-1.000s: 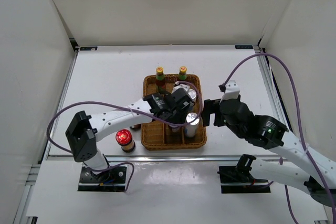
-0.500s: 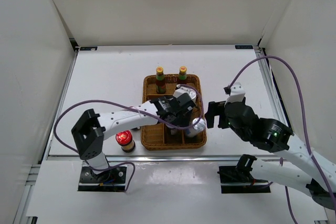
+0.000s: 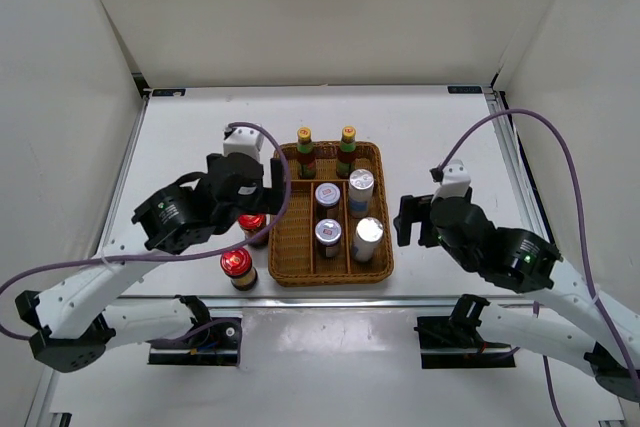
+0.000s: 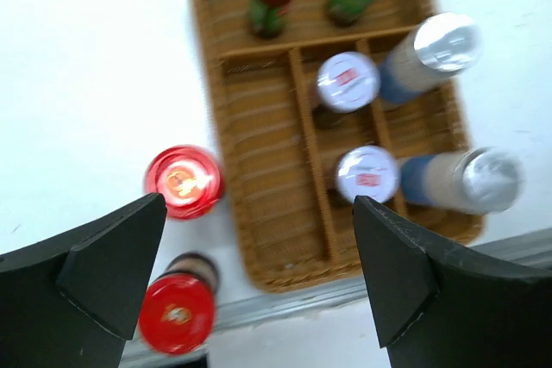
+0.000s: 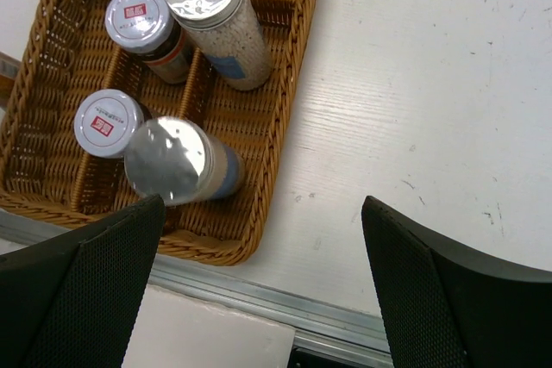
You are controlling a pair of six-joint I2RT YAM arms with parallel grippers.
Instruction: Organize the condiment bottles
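The wicker tray (image 3: pixel 298 232) holds six condiment bottles. Two green yellow-capped bottles (image 3: pixel 304 151) (image 3: pixel 347 149) stand at its far end. Two grey-lidded jars (image 3: pixel 327 195) (image 3: pixel 327 232) fill the middle lane and two silver-topped cylinders (image 3: pixel 361 182) (image 3: pixel 367 232) the right lane. Two red-lidded jars (image 4: pixel 183 181) (image 4: pixel 177 312) stand on the table left of the tray. My left gripper (image 4: pixel 259 282) hangs open and empty, high above the tray's left edge and the red jars. Right of the tray, my right gripper (image 5: pixel 263 273) is open and empty, over bare table beside the near cylinder (image 5: pixel 168 161).
The tray's left lane (image 4: pixel 267 152) has nothing in it. A metal rail (image 5: pixel 259 299) runs along the table's near edge just in front of the tray. White walls enclose the table on three sides.
My left gripper opened, let go of the near grey-lidded jar in the tray's middle lane and pulled back up and left. The right gripper stayed about where it was.
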